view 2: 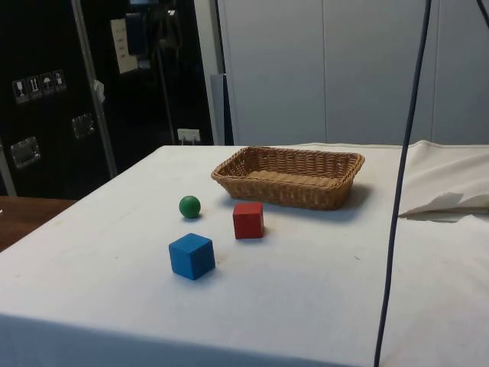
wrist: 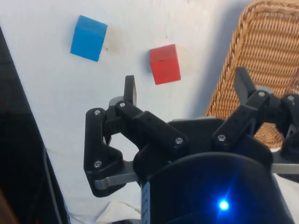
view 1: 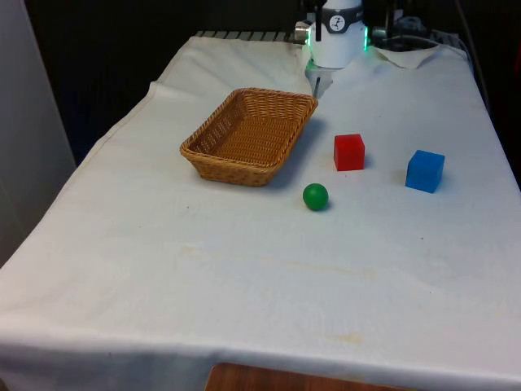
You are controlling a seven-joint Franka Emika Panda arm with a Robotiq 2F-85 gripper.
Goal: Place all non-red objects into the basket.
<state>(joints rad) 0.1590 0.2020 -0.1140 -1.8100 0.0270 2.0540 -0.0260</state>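
A woven wicker basket [view 1: 229, 170] sits empty on the white cloth, towards the front view's left. Beside it lie a red cube [view 1: 349, 152], a green ball [view 1: 315, 196] nearer the camera, and a blue cube [view 1: 425, 171] furthest towards the front view's right. From the side I see the basket [view 2: 290, 189], the green ball [view 2: 189, 206], the red cube [view 2: 248, 220] and the blue cube [view 2: 191, 255]. My gripper [wrist: 187, 86] hangs open and empty high above the table's far end, over the cloth between the red cube [wrist: 165, 64] and the basket [wrist: 271, 56]. The blue cube [wrist: 88, 38] lies beyond.
A dark cable [view 2: 397, 191] hangs down across the side view. The cloth is bunched into folds [view 2: 451, 199] near the robot's base. A wooden surface [view 1: 285, 381] shows below the table's near edge.
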